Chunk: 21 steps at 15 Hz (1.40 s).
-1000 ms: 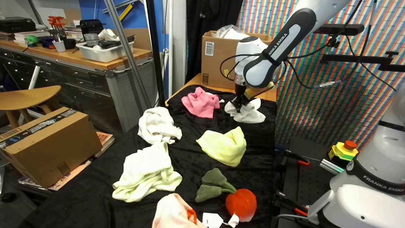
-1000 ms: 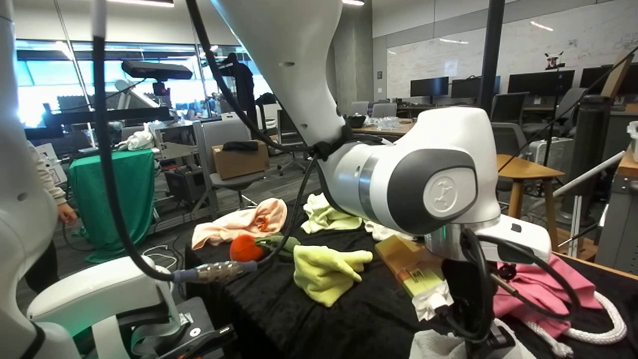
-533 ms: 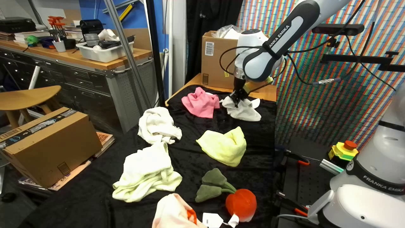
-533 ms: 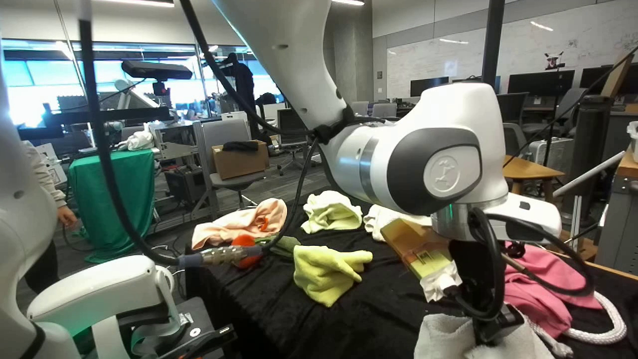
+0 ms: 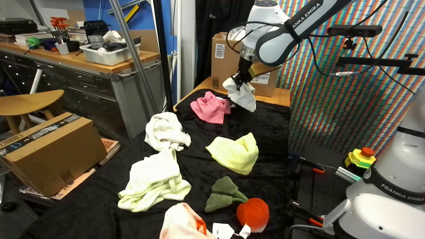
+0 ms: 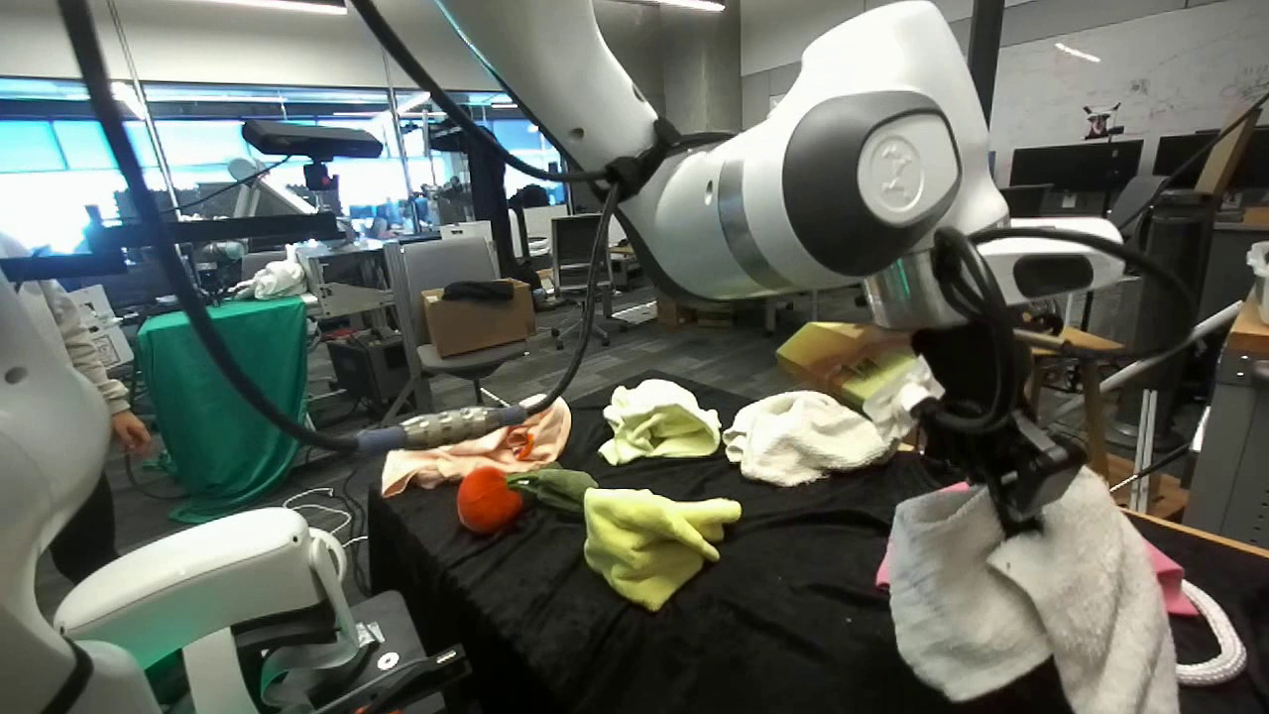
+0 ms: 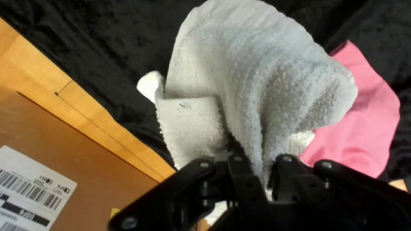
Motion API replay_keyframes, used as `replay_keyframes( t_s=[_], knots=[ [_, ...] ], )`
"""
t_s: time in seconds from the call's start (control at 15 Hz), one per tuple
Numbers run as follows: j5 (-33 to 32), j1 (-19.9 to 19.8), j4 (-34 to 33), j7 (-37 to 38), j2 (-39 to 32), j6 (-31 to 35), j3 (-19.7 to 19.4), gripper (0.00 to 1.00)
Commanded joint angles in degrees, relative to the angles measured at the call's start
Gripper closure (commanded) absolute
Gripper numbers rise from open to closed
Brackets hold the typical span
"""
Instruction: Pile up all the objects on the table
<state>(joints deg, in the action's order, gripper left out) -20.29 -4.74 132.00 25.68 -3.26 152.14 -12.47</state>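
White washcloth (image 5: 245, 98): hanging from the gripper (image 7: 263, 166), behind the yellow cloth (image 5: 233, 155) in an exterior view and well apart from it.
Gripper: fingers close together on a gathered fold of the washcloth, loose flaps spreading beyond the pinch.
Washcloth feel: probably light, limp and grippy, with its rough nap; hard to harm, but the hanging ends may swing or drag.
Washcloth hold: the bunched fold should serve; a lone corner would likely let it unfurl and land flat.
Pink cloth (image 5: 210, 108): behind and to the left of the yellow cloth in an exterior view; smoother, perhaps slicker, so a raised ridge looks the best pinch. Whether the washcloth touches it, I cannot tell.
White towel (image 5: 164, 131): left of the yellow cloth and a little behind; soft, likely bulkier, best taken by a high fold.
Pale green towel (image 5: 154, 184): left and a little in front of the yellow cloth; likely the same handling.
Yellow cloth: limp too; its standing peak offers an easy pinch.
Red toy (image 5: 248, 210): in front of the yellow cloth; looks plush and squeezable, best gripped around its round body.
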Motion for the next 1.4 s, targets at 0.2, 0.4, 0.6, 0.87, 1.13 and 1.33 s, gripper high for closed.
replay_keyframes(
  t_s=[0.2,0.4,0.6,0.87,1.13,1.33],
  knots=[
    [-6.0,1.7,-9.2,13.3,-2.5,-1.7,3.2,0.91],
    [-6.3,2.8,-11.2,14.2,-4.3,-2.7,4.0,0.59],
    [-6.0,3.7,-11.4,13.7,-4.8,-3.9,4.1,0.38],
    [-6.5,4.7,-9.8,12.8,-3.7,-7.3,4.2,0.07],
    [-4.2,6.0,-6.5,9.0,-1.3,-11.7,6.8,0.00],
    [-0.9,7.1,-3.7,4.5,0.8,-14.9,9.9,0.00]
  ],
)
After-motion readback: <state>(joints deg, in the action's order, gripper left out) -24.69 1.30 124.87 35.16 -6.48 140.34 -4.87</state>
